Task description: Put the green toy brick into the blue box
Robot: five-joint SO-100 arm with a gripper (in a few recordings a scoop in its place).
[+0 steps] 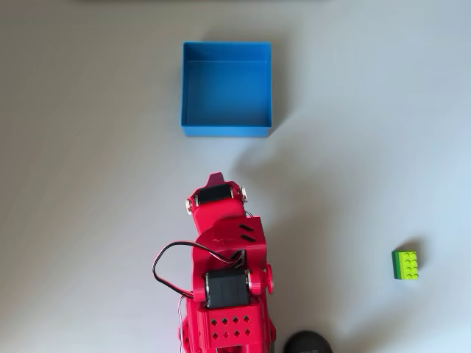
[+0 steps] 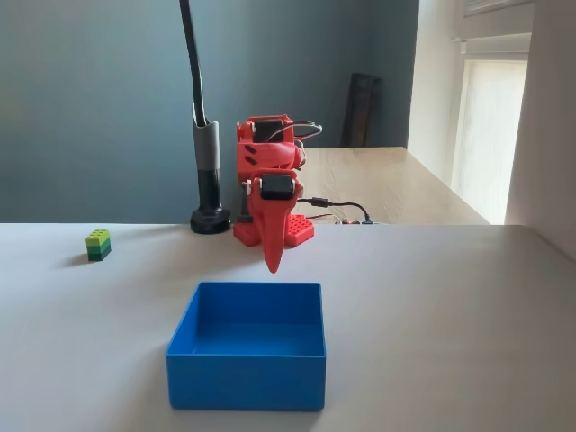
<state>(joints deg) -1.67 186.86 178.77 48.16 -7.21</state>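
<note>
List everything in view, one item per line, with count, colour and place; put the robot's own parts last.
green toy brick: one, lime green on top with a darker green side, alone on the table at the right of the overhead view, far from the box.
blue box: one, bright blue, open top, nothing inside, on the table ahead of the arm.
black post: one, on a round black base behind the arm in the fixed view.
table: one, pale grey.
red arm: one, folded up at its base, holding nothing.
gripper: one, red; its jaws point down behind the box, closed to a single tip.
</note>
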